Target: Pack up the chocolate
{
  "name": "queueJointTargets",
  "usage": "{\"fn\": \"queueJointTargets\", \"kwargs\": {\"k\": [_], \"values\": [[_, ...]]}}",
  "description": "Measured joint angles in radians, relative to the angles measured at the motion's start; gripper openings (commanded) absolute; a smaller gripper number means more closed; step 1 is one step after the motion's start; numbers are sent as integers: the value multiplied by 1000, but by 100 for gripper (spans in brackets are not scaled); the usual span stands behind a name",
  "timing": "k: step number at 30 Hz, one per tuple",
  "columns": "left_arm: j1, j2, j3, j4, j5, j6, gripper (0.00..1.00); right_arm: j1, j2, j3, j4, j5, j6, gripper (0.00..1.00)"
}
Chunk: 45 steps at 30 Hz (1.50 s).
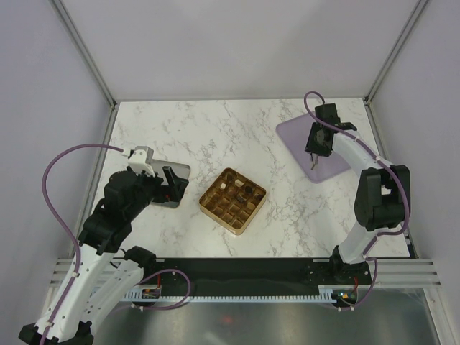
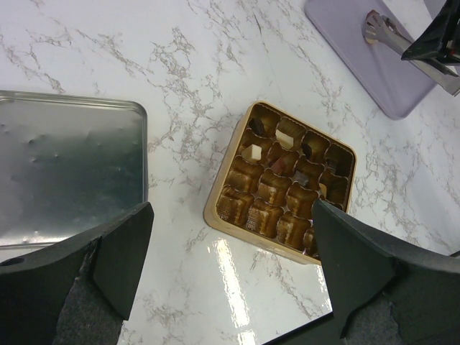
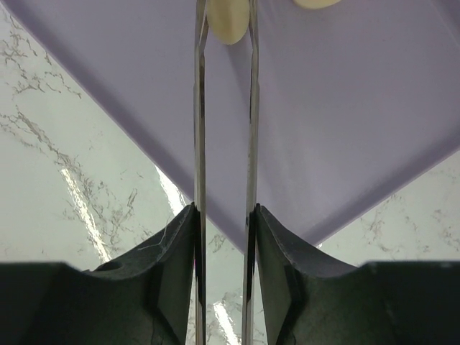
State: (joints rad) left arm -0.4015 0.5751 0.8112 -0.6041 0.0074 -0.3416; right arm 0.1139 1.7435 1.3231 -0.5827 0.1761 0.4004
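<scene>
Right tool [image 3: 224, 215] is narrow, clamped on thin metal tweezers [image 3: 200, 144] that run straight ahead from between its fingers. At the far end, the two tweezer tips sit either side of a cream-white oval chocolate piece [image 3: 228, 21], touching its edges. Cannot tell if it is lifted. A second cream-white piece [image 3: 316, 3] is just right of the tips, mostly cut off by the frame edge. Both pieces are over a flat lilac rectangular mat [image 3: 345, 108] that lies under and ahead of the right tool.

Left tool [image 2: 230, 230] is wide open, holding nothing, hovering above the white marble-pattern counter [image 2: 108, 43]. A square gold gridded tray [image 2: 213, 205] sits flat on the counter just ahead of the gap between its fingers. Some cells hold chocolate: a small cream-white chocolate [image 2: 253, 152] toward the left finger's side and a dark brown chocolate [image 2: 314, 149] toward the right finger's side. A shallow silver metal tin [image 2: 65, 165] lies ahead and left of the left finger, near the tray but apart, with a strip of counter between. The lilac mat and the tweezers are far ahead to the right, beyond the tray.
</scene>
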Motion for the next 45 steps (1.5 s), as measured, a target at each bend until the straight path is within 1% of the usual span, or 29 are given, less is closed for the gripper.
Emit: {"fn": "queueJointTargets", "kwargs": {"k": [15,19,22,27,35,41,45], "values": [[0,-2,0,0,0,0,100,3,-156,-72,-35,-84,-39,38],[0,-6,0,0,0,0,100,25,-216,-73,-54,-98,-39,38],[0,-7,0,0,0,0,100,71,-262,-73,-71,-106,-38,38],[0,-7,0,0,0,0,100,187,-344,-79,-93,-127,-37,37],[0,-8,0,0,0,0,100,484,-468,-161,-126,-203,-14,37],[0,-26,0,0,-9,0,100,694,-465,-182,-132,-196,43,37],[0,-40,0,0,-18,0,100,798,-437,-182,-112,-172,88,37]]}}
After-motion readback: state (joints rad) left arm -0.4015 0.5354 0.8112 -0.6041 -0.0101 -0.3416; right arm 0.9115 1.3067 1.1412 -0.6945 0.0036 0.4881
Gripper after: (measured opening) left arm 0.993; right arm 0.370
